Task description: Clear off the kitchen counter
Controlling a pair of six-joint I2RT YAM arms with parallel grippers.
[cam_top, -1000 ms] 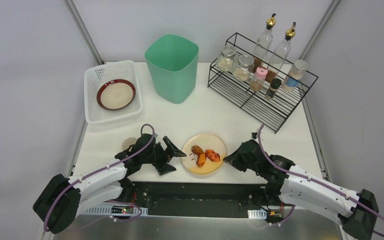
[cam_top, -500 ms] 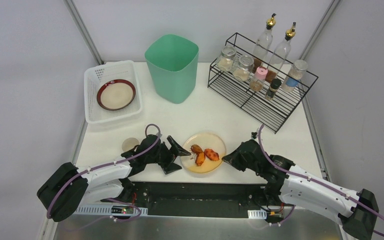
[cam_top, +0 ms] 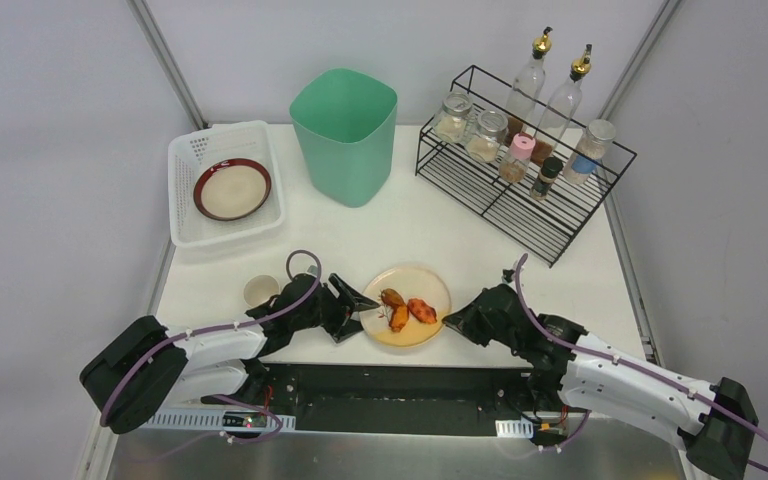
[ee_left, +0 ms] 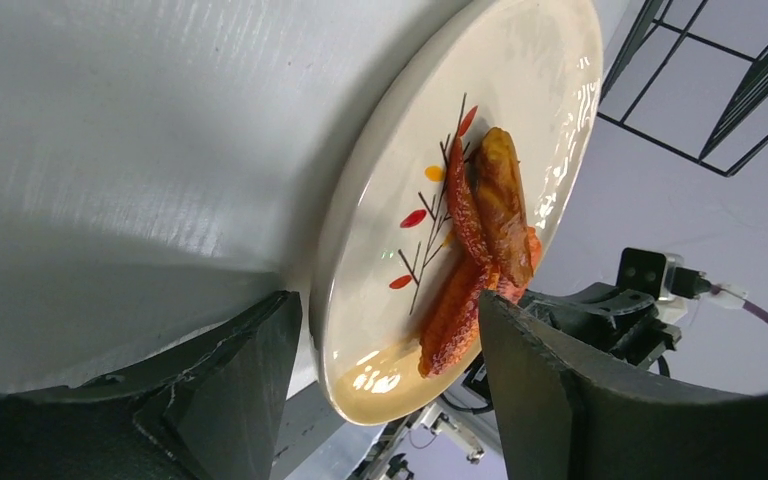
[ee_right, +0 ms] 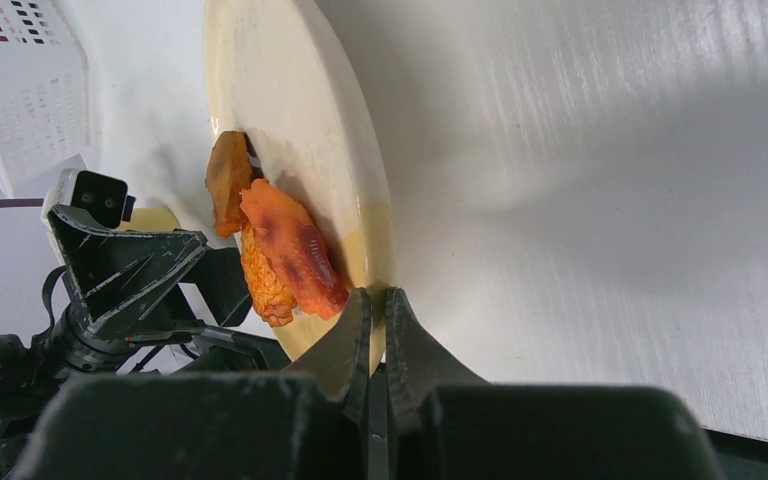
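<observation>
Cream plate [cam_top: 416, 281] carrying about 3 orange-brown fried food pieces [cam_top: 406, 310], lying flat near front edge of white bench [cam_top: 410, 235], squarely between both arms. Left gripper [cam_top: 360, 310] released, jaws spread and straddling left rim of plate, 1 finger low beside the bench surface, 1 above the rim, neither visibly pressing. Right gripper [ee_right: 375, 295] clenched, pinching the right rim edge-on, fingertips meeting just past the lip. Judging by gloss and thin painted twig pattern: glazed ceramic, stiff, moderately heavy for a 2-finger pinch, slick under the pads, breakable if dropped on the bench. Best hold at the rim only, no handle, low lip; opposite-side grips from 2 arms likely needed to keep it level. Food loose on top, greasy-looking, probably sliding off with any tilt, so level carry until over green bin [cam_top: 345, 135] at the back, then deliberate tipping. Risk: single rim pinch twisting out under weight; scraping across the bench instead of lifting. Also on the bench: white basket [cam_top: 186, 232] at back left holding a dark-rimmed bowl [cam_top: 232, 190], small cup [cam_top: 260, 290] just beside the left arm, wire rack [cam_top: 520, 205] at back right with jars and bottles. Clearing looks early, plate not yet lifted.
</observation>
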